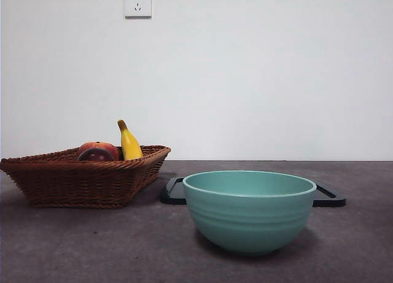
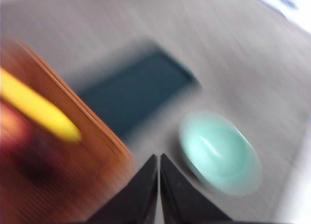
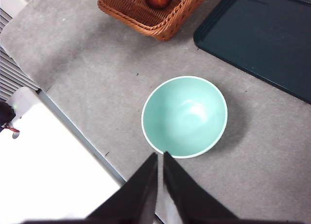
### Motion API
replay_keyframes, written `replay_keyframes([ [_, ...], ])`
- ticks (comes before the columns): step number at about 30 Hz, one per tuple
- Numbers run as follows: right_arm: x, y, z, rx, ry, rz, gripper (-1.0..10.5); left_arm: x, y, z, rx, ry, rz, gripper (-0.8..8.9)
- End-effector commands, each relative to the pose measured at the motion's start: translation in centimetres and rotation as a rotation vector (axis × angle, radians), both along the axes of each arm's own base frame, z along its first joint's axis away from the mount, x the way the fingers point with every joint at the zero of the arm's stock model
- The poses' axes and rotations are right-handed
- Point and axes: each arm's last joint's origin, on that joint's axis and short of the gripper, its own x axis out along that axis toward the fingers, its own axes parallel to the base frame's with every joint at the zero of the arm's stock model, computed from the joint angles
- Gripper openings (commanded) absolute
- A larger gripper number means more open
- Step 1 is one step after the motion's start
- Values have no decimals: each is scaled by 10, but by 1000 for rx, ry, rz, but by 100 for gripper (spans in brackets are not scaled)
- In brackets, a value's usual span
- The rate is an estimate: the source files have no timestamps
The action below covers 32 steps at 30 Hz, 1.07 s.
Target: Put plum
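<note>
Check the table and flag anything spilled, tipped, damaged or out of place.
Nothing stands out. The teal bowl sits upright and empty, the wicker basket holds the plum, a red-orange fruit and a banana, and the dark tray lies flat behind the bowl. No spills show.

plum (image 1: 96, 155) in basket (image 1: 73, 182), bowl (image 1: 249, 210) before tray (image 1: 328, 196)
</note>
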Motion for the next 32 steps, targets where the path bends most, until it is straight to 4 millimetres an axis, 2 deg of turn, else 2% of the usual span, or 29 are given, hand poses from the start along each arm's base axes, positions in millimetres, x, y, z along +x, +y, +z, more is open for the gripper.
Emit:
replay_keyframes([
  [1,0,1,5,7,-24,13,9,-7,10,17,-24,-271,78,7],
  [3,0,1,5,7,-24,13,9,-15,19,18,-30,-406,170,7],
  [6,0,1,5,7,-24,13,9,-29,31,6,-18,-567,370,7],
  [13,0,1,5,7,-24,13,9,-50,45,-54,10,-592,648,7],
  [22,0,1,5,7,-24,13,9,-55,48,-130,5,-516,708,7],
  [32,0,1,5,7,-24,13,9,-51,49,-175,-7,-432,726,7],
])
